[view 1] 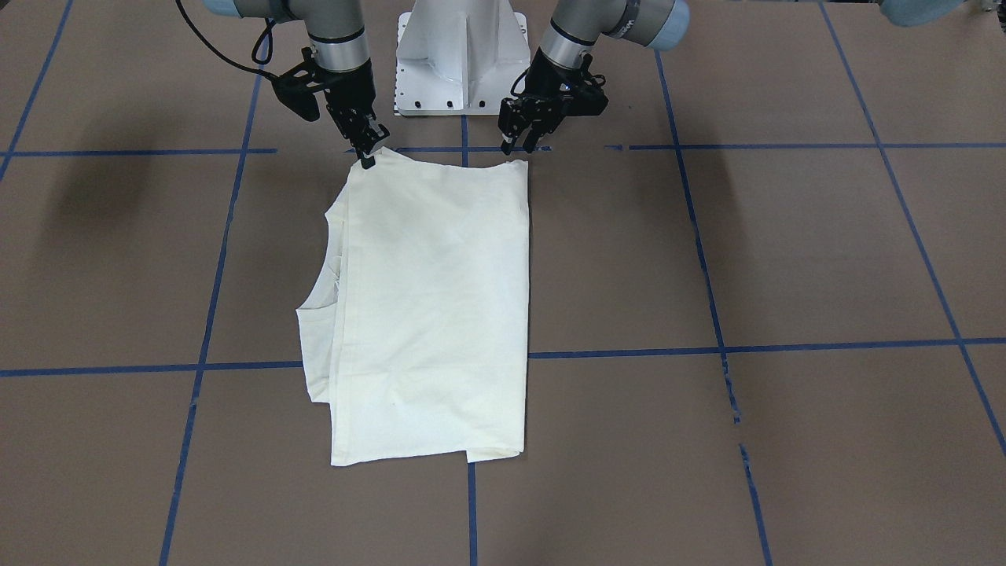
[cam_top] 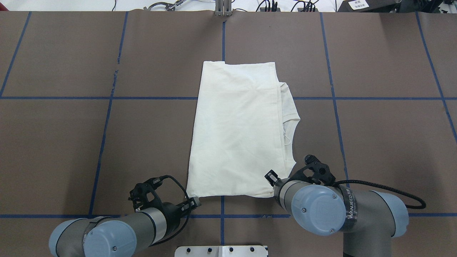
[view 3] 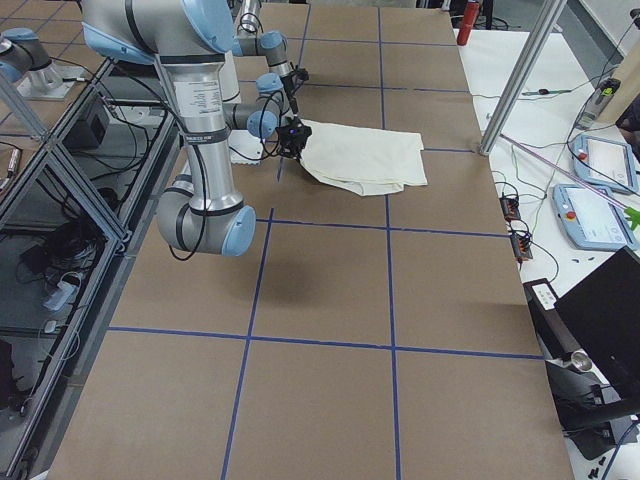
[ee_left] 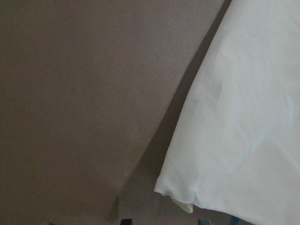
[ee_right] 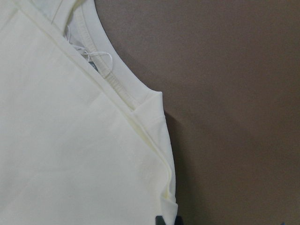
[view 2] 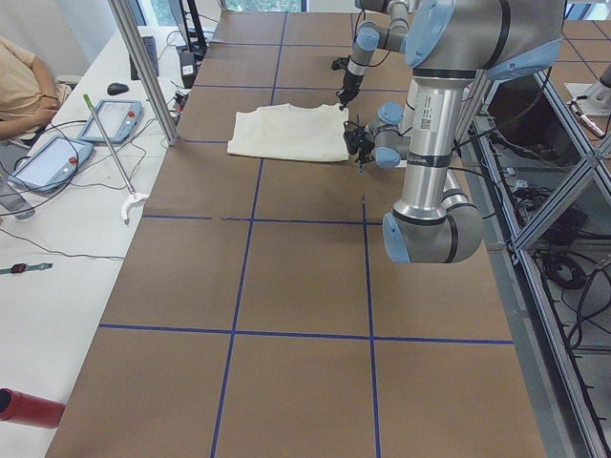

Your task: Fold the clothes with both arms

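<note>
The cream T-shirt (view 1: 432, 299) lies folded crosswise on the brown table, plain side up, with the print hidden. Its neckline (cam_top: 290, 125) points toward the robot's right. My right gripper (view 1: 366, 156) is at the near neckline-side corner and is shut on it; the right wrist view shows that corner (ee_right: 166, 197) just above the closed fingertips. My left gripper (view 1: 521, 144) hovers just off the other near corner (ee_left: 180, 199). Its jaws stand apart with nothing between them.
The white pedestal base (view 1: 464, 55) stands just behind both grippers. Blue tape lines (view 1: 707, 346) cross the brown table. A side table (view 2: 67, 191) with tablets and cables, and a metal post (view 2: 143, 67), lie beyond the far edge.
</note>
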Robot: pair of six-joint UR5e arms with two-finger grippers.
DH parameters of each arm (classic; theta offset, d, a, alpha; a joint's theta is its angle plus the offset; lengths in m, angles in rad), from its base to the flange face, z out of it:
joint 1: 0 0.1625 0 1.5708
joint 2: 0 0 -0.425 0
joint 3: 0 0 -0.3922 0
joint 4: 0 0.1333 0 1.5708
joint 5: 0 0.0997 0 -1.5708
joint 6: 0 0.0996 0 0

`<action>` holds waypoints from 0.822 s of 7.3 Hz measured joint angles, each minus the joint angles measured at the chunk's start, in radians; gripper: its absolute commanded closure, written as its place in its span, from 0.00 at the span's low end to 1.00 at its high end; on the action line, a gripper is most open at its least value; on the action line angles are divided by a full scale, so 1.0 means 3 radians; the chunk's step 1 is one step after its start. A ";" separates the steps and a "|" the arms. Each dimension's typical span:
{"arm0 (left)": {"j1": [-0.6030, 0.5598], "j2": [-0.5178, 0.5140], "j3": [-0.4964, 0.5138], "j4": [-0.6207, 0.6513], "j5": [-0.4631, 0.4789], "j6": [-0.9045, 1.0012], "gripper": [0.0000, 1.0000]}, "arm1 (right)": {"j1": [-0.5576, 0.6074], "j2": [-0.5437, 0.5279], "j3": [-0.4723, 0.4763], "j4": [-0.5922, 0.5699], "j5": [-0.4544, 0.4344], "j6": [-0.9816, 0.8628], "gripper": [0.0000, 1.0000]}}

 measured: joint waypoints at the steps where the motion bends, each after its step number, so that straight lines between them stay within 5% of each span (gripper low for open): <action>1: -0.0015 -0.0005 0.0001 -0.0001 0.0008 0.0011 0.43 | 0.0000 0.0000 -0.0002 0.0000 0.0000 -0.0002 1.00; 6: -0.0109 -0.0007 0.0014 -0.0004 0.0017 0.0032 0.47 | 0.0000 0.0000 -0.0008 0.0000 0.0000 -0.0004 1.00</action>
